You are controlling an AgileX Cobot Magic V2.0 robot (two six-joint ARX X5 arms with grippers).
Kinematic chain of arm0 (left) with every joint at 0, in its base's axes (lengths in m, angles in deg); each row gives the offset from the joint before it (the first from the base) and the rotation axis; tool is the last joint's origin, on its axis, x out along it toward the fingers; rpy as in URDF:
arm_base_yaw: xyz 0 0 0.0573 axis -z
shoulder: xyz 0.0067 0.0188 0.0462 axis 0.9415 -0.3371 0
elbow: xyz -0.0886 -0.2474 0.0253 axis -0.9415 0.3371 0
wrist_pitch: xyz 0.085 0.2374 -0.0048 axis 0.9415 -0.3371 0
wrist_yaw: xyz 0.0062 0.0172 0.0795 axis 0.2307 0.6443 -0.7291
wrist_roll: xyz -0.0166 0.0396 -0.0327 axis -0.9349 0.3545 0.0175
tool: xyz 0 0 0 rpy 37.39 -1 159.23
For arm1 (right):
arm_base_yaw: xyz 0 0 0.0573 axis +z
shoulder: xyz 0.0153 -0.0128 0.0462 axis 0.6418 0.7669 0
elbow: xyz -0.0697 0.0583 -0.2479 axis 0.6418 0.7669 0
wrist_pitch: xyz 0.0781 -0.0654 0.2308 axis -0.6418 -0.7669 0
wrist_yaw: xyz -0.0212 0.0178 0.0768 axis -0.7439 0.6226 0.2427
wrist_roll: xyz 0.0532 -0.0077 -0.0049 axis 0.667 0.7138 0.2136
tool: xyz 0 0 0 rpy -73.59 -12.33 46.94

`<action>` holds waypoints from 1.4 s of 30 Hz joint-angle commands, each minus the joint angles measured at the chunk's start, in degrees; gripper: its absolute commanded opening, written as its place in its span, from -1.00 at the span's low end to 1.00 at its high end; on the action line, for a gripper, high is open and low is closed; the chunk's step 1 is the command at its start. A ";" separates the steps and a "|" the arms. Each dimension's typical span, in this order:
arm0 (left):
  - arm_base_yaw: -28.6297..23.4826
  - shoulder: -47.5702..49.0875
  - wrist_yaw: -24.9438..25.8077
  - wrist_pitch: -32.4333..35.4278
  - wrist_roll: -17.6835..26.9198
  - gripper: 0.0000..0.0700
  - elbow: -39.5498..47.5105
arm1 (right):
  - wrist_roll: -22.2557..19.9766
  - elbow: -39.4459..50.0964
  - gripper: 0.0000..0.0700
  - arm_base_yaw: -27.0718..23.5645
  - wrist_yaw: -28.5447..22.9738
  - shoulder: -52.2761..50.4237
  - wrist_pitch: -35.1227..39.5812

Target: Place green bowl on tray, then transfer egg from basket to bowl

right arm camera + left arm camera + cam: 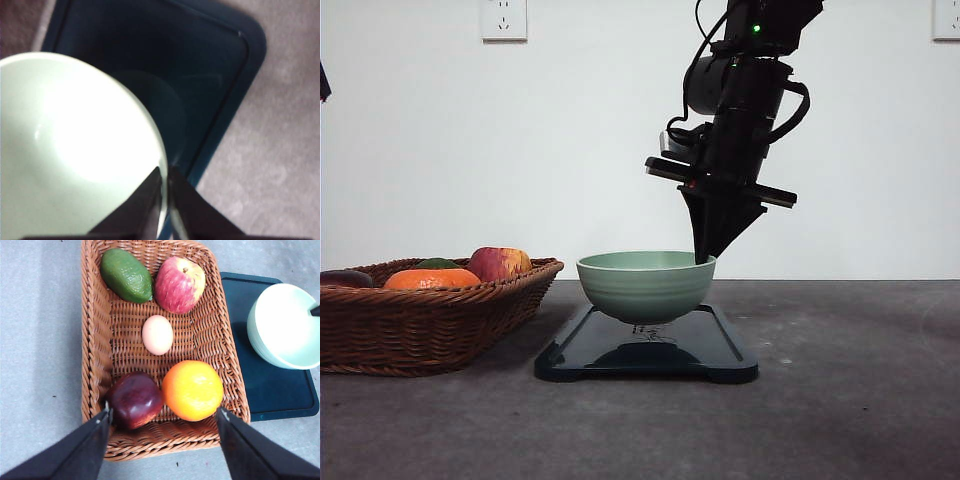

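Front view: ridged ceramic green bowl [646, 284] over flat tray [720, 350].

You see the egg [157, 334] in the middle of the basket [95, 345], with fruit around it. The green bowl [286, 325] sits on the tray [280, 395].

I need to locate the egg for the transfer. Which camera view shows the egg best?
The left wrist view: the egg lies in plain sight in the middle of the basket, among the fruit. In the front view, the basket wall hides it.
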 commanded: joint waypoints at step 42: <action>0.15 -0.33 0.35 0.15 -0.02 0.21 -1.18 | -1.44 15.49 -0.43 2.47 -1.74 -16.36 11.74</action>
